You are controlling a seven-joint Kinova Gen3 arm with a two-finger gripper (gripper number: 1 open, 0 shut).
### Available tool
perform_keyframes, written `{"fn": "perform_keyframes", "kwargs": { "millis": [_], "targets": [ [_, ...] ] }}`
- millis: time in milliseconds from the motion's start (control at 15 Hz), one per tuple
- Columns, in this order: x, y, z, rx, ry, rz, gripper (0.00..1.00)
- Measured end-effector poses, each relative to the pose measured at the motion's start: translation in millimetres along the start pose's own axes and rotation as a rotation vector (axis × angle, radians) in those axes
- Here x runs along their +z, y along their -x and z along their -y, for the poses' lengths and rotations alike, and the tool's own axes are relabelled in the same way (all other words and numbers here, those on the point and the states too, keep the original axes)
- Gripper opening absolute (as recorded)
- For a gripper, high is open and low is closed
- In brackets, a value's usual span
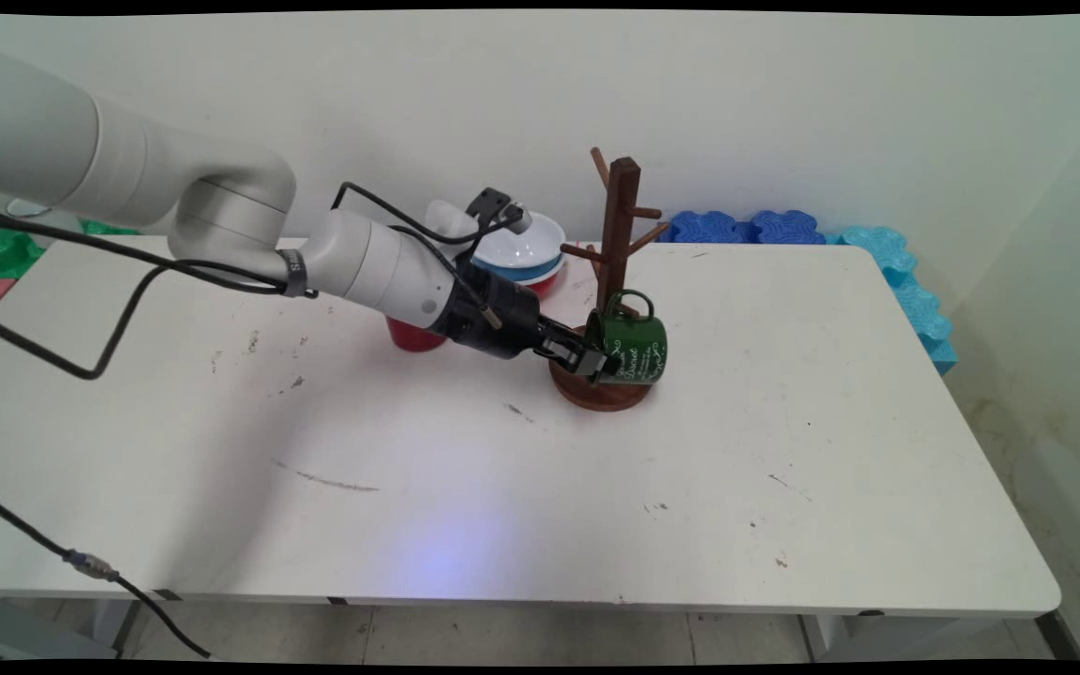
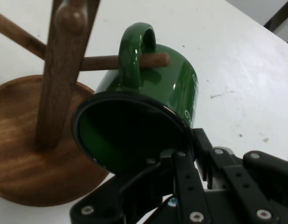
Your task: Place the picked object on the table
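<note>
The gripper (image 1: 596, 361) is closed on the rim of the green mug (image 1: 632, 345), whose handle is threaded over a low peg of the wooden mug tree (image 1: 617, 272) near the table's (image 1: 784, 469) far edge, and the gripper carries the mug.

- The brown wooden mug tree with a round base (image 1: 617, 281) stands on the white table (image 1: 784, 487), right of centre and toward the far side; its pegs stick out left and right
- The green enamel mug with white lettering (image 1: 634, 345) is held tilted at a low peg, the peg passing through its handle; it sits above the tree's base, on the near right of the post
- The black two-finger gripper (image 1: 596, 362) reaches in from the left, its fingers at the mug's rim
- A red plastic cup (image 1: 412, 335) stands left of the tree, partly behind the arm
- A stack of white, blue and red bowls (image 1: 529, 251) sits behind the cup, by the far edge
- Blue foam blocks (image 1: 746, 228) lie behind the table along the wall; lighter blue foam blocks (image 1: 910, 295) run down beyond its right edge
</note>
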Motion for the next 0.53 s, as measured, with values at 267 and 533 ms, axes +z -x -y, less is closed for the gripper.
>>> {"fn": "perform_keyframes", "kwargs": {
  "millis": [267, 533],
  "targets": [
    [-6.4, -0.3, -8.0, 0.027, 0.009, 0.006, 0.00],
    [-13.0, 1.5, -16.4, 0.051, 0.019, 0.016, 0.00]
  ]
}}
